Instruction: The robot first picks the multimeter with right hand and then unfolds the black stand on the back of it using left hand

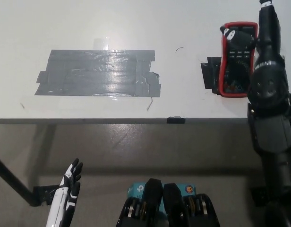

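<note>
Head view: the multimeter [236,59], red-cased with a dark face, lies flat and face up on the white table [136,23], near the front edge at the right side, resting partly on a small black patch of tape [210,73]. The black right hand [263,52] reaches over the table along the multimeter's right edge, the arm covering that side of the case. One of its fingers [230,33] shows at the upper left corner of the case, so the hand looks spread around the top, but whether it has closed on the case cannot be told. The multimeter looks to be flat on the table, not lifted.

The white left hand [67,191] hangs low at the lower left, below the table edge, holding nothing, its fingers roughly straight and close together. A wide patch of grey tape [98,73] lies on the table well apart from the multimeter.

The step in hand appears to be the first one, the pickup. The next move likely calls for a firm grip across the case, a lift, and a turn so the back faces the left hand, since the stand is hidden underneath.
</note>
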Controlling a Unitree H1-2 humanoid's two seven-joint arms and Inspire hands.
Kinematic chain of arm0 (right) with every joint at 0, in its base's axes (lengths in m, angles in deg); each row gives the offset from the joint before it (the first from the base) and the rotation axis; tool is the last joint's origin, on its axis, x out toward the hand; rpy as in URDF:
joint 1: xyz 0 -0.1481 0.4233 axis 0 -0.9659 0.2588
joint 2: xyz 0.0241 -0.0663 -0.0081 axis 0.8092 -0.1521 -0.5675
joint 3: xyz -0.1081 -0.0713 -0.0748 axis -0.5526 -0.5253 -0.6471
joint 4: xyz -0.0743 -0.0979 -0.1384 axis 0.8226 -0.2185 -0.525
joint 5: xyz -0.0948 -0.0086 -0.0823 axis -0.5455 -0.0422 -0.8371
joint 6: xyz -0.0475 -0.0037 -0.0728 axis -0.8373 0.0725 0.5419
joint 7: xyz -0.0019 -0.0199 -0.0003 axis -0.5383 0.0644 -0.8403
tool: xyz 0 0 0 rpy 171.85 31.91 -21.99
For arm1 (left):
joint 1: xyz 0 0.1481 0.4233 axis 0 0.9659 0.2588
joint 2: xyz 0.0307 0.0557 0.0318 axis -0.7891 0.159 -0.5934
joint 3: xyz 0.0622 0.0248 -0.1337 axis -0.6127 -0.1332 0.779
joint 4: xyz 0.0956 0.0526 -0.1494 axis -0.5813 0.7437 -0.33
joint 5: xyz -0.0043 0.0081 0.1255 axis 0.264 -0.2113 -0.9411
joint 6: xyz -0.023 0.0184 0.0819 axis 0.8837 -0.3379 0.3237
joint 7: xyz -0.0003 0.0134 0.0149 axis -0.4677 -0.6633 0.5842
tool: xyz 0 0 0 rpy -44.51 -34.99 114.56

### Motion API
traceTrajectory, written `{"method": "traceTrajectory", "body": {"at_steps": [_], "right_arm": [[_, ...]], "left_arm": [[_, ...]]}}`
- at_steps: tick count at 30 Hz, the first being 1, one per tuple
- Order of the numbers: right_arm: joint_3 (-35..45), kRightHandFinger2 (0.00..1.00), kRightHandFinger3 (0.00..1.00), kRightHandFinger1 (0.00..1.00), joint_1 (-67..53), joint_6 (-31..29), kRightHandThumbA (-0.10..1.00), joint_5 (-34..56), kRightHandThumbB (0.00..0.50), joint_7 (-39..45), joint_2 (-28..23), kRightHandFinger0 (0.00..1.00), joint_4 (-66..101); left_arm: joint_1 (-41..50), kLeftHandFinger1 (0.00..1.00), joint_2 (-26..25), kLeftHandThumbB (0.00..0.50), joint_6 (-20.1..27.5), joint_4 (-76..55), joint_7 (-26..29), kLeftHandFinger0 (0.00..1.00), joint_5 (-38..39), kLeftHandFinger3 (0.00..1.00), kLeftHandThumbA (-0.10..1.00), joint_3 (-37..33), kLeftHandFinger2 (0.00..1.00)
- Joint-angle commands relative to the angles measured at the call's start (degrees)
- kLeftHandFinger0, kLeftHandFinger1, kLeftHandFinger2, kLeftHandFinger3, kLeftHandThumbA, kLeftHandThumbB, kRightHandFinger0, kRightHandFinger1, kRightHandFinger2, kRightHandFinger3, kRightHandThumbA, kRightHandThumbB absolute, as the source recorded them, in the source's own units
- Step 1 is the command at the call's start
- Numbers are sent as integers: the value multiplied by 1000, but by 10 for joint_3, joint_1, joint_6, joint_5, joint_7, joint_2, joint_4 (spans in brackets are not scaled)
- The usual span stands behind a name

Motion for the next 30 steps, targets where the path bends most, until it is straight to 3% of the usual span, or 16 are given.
{"method": "traceTrajectory", "body": {"at_steps": [1, 6, 13, 17, 29, 30], "right_arm": [[7, 1000, 1000, 1000, 57, 24, 890, -5, 456, -111, 7, 1000, -59], [9, 1000, 1000, 1000, 68, 38, 975, 2, 464, -143, 13, 1000, -78], [27, 1000, 1000, 1000, 78, 34, 955, 46, 454, -152, 27, 1000, -87], [31, 1000, 1000, 1000, 79, 52, 1000, 66, 492, -143, 33, 1000, -85], [51, 1000, 1000, 1000, 84, 79, 1000, 139, 493, -103, 48, 1000, -50], [51, 1000, 1000, 1000, 84, 81, 1000, 142, 476, -102, 48, 1000, -49]], "left_arm": [[5, 1000, -7, 98, 31, -18, 6, 1000, -12, 1000, 1000, -4, 1000], [3, 1000, -9, 100, 30, -20, 4, 1000, -13, 1000, 1000, -5, 1000], [3, 1000, -10, 109, 26, -22, 4, 1000, -19, 1000, 1000, -6, 1000], [3, 1000, -9, 115, 26, -22, 4, 1000, -22, 1000, 1000, -7, 1000], [2, 1000, -11, 114, 34, -19, 5, 1000, -22, 1000, 1000, -10, 1000], [2, 1000, -11, 109, 33, -20, 5, 1000, -22, 1000, 1000, -10, 1000]]}}
